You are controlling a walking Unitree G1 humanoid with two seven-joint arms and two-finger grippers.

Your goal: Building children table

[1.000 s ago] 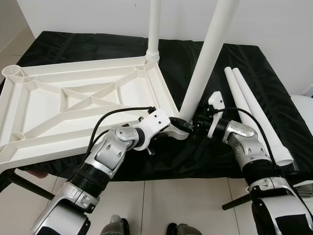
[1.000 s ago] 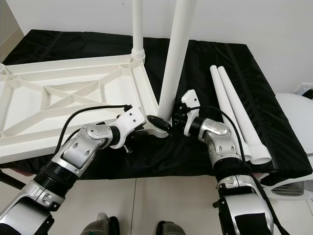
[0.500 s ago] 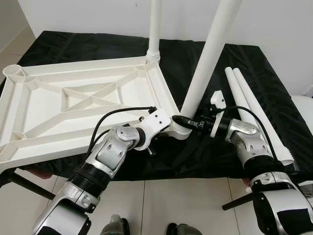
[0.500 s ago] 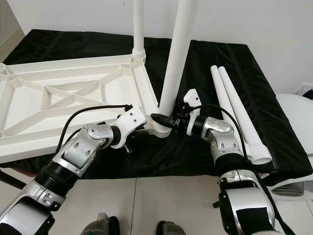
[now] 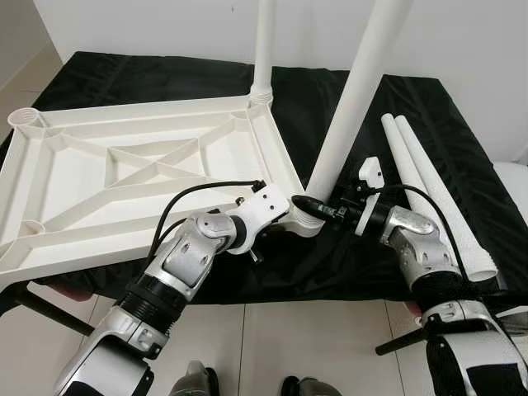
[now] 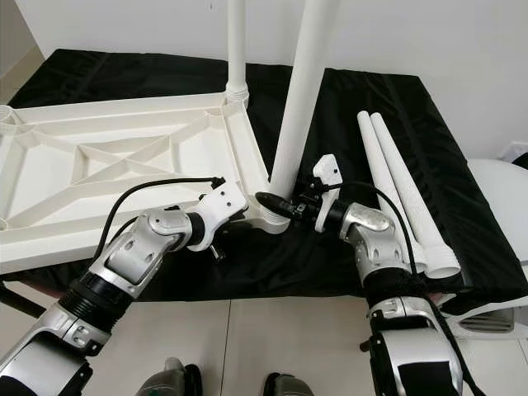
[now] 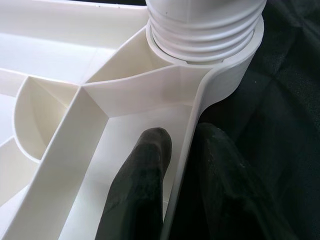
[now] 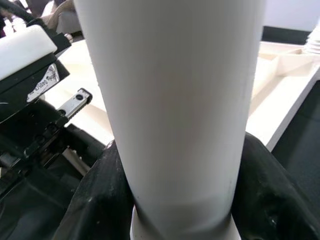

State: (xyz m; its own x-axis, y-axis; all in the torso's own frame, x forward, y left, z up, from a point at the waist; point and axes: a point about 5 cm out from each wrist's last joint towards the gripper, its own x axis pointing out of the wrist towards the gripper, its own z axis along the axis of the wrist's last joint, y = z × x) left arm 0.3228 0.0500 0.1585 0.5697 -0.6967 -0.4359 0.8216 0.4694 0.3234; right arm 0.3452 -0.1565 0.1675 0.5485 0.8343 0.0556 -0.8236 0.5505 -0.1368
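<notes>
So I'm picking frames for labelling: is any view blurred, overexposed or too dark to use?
Both eye views are sharp and evenly lit. In the left wrist view the tabletop rim is clear, but the near left pincer fingers look soft and dark. In the right wrist view the table leg is very close and slightly soft, with the right pincer fingers in shadow.

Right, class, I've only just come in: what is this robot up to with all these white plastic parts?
It is putting together a small table. The white tabletop lies underside up on a black cloth. The left gripper pinches the tabletop's rim beside a near corner socket. The right gripper clasps the base of a leg standing in that socket. Another leg already stands at the far corner, and two spare legs lie to the right.
</notes>
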